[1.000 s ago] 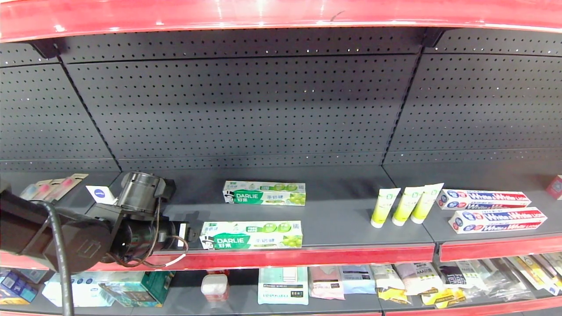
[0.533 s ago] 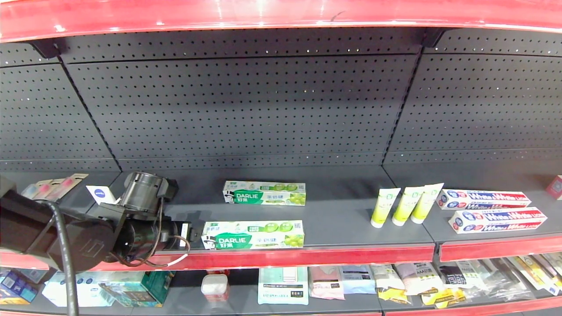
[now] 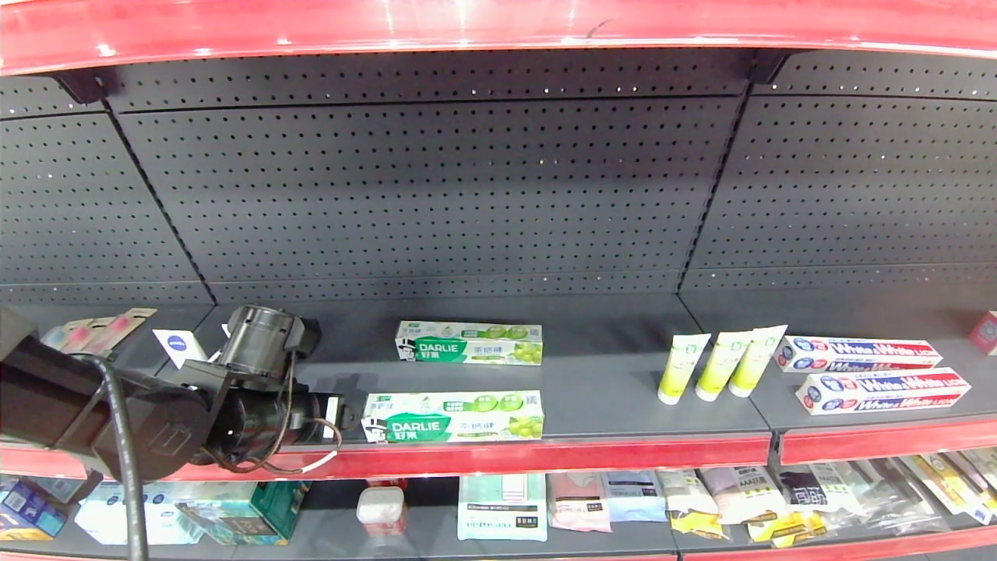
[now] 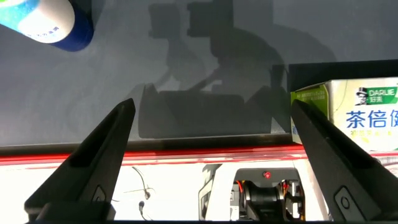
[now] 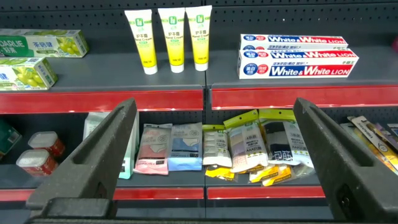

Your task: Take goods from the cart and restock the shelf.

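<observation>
Now my left pincer [image 3: 350, 417] is spread wide and empty, just beside the front green-and-white cardboard toothpaste box [image 3: 456, 417] at its nine o'clock on the grey metal shelf [image 3: 607, 389]. My right pincer [image 5: 211, 155] is spread too, empty. I count two such boxes, three yellow-green plastic tubes [image 3: 720, 365], two red-and-white boxes [image 3: 857, 354].

Left arm [image 3: 101, 417] held low and level, wrist forward. Left gripper [image 4: 211, 143]: fingers spread wide. Right gripper [image 5: 211, 155]: fingers likewise wide apart.
</observation>
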Tool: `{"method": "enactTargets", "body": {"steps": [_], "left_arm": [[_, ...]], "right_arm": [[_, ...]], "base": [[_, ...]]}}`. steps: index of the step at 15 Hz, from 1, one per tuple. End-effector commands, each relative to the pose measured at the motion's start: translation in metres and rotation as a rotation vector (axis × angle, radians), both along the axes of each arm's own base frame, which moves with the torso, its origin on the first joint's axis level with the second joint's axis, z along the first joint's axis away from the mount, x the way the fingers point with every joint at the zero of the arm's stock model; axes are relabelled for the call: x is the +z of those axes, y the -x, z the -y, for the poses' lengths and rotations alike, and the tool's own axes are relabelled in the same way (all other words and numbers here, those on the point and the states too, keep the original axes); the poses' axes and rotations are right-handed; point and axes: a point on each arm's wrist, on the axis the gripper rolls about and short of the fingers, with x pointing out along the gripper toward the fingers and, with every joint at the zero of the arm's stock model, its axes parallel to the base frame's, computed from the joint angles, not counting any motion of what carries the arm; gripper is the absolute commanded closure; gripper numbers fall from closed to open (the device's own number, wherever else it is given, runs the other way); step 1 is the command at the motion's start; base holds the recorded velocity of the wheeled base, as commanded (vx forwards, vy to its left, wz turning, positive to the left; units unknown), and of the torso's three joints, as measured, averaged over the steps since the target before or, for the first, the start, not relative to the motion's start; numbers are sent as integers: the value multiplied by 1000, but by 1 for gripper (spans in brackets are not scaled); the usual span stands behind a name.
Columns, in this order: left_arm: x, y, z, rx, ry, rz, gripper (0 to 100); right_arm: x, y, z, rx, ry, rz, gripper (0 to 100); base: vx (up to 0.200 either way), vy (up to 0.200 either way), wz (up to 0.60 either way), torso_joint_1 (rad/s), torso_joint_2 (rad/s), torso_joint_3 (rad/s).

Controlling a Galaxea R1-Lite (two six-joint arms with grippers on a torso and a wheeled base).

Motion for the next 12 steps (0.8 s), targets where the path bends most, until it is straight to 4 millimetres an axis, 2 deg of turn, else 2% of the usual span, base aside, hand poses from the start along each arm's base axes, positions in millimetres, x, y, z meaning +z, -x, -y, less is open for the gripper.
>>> {"method": "enactTargets", "body": {"steps": [1,4,8,9,12], "left_arm": [[1,0,0,0,0,4,0],[3,2,-2,6,1,7,0],[15,5,-14,35,10,43,0],[26,10,-23,60,12,62,0],[40,35,-44,69,-21,63,0]], "right_arm": [[0,0,0,1,1,0,0],[0,0,0,1,1,0,0],[0,0,0,1,1,-2,0],[0,0,0,1,1,0,0],[0,0,0,1,1,0,0]], "base": [[0,0,0,0,0,0],[0,0,0,0,0,0],[0,0,0,0,0,0],[0,0,0,0,0,0],[0,0,0,0,0,0]]}}
